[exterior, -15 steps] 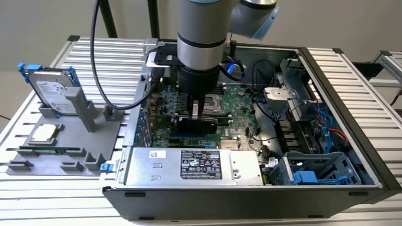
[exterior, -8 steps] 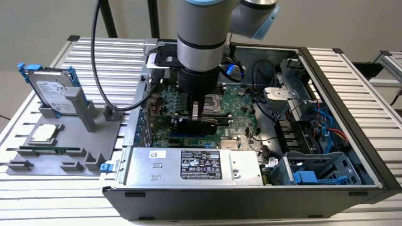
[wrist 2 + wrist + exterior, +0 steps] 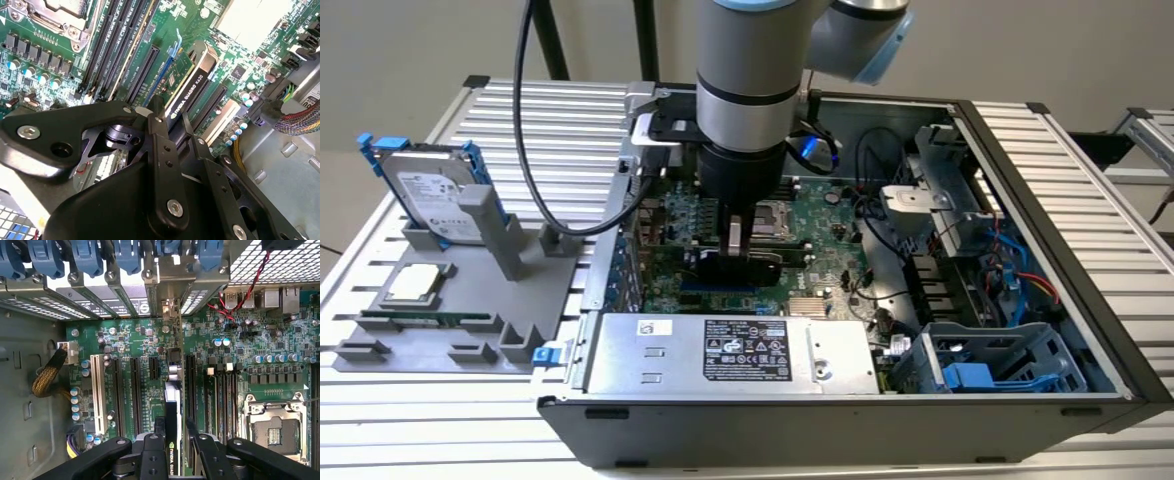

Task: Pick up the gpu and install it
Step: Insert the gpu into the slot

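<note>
Fingers (image 3: 162, 125) clamped on the gpu (image 3: 192, 85), arm (image 3: 744, 90) vertical, reaching straight down into the open computer case (image 3: 1067, 230), card held on edge over the motherboard (image 3: 145, 340) slots, bracket end toward the rear slot covers (image 3: 100, 295).

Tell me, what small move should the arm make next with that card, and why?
Probably a gentle press straight down. The tool grips the gpu upright over the motherboard, its edge lined up with a long slot and its bracket end toward the rear openings. Whether it is already fully seated I cannot tell, so press slowly.
</note>
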`<state>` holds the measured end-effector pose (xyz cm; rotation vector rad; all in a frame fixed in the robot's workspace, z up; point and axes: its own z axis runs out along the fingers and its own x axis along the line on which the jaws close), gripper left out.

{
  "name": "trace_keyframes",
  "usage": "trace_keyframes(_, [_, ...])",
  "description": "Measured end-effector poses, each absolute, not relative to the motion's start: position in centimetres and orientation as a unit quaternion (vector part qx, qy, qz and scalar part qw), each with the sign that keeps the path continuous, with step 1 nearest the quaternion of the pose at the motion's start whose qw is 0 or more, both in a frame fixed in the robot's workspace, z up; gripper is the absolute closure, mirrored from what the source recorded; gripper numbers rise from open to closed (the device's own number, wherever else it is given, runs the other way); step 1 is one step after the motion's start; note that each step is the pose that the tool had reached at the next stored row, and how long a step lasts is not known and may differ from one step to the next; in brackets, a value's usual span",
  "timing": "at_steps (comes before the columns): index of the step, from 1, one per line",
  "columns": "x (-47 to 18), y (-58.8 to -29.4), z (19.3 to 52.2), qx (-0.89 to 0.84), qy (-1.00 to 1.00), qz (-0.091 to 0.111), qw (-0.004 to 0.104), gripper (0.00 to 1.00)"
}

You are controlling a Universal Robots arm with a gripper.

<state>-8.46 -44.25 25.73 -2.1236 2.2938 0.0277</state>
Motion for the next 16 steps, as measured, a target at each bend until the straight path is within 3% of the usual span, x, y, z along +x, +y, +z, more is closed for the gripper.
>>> trace_keyframes(16, [-8.40, -44.50, 25.89, -0.681, 0.732, 0.009, 0.008, 1.00])
